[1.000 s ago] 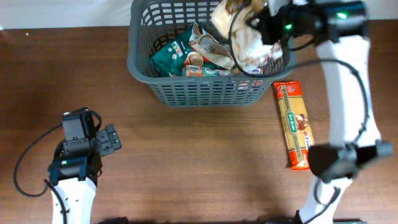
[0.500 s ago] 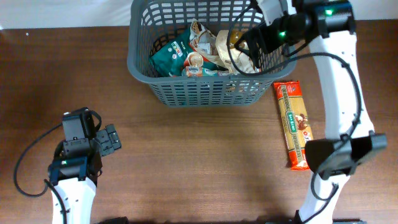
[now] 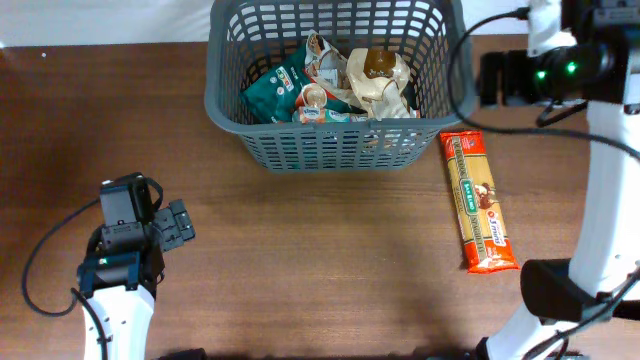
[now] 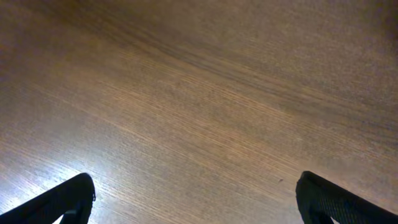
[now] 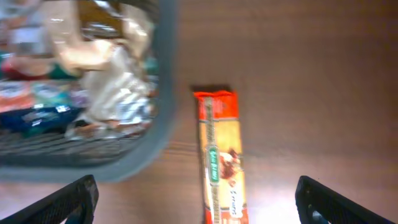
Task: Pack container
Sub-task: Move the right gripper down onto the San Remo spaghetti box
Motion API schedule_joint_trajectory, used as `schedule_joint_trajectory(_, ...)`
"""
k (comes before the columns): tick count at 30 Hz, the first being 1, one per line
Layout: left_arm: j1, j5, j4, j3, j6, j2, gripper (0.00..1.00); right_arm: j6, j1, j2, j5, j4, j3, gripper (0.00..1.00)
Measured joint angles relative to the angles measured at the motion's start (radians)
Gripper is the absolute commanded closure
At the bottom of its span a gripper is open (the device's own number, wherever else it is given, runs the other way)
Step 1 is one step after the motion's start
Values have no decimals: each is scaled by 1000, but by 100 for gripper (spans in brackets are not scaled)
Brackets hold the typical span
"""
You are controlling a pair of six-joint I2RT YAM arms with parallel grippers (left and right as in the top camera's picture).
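Tabletop and surroundings. A table (image 3: 300, 250) with a dark brown wood-grain surface is shown filling nearly the whole overhead view, the grain running from side to side. Along its far edge a white strip (image 3: 100, 20) of backdrop is seen, and a pale patch of reflected light (image 4: 31, 165) is registered on the wood in the left wrist view.

The brown wooden table (image 3: 300, 250) carries the dark grey container (image 3: 330, 150) and, just beside it, a long orange packet (image 3: 478, 200)
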Motion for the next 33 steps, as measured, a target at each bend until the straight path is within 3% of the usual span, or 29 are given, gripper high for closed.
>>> schedule_joint_trajectory(7,0,0,3,0,0,0,1,-3,-58,7,-2,3,-158,1)
schedule_joint_trajectory(14,0,0,5,0,0,0,1,-48,-92,11,17,7,-482,1)
schedule_joint_trajectory(22,0,0,6,0,0,0,1,-74,-181,13,21,121,-711,1)
schedule_joint_trajectory(33,0,0,9,0,0,0,1,-270,-198,13,-91,337,-1050,1)
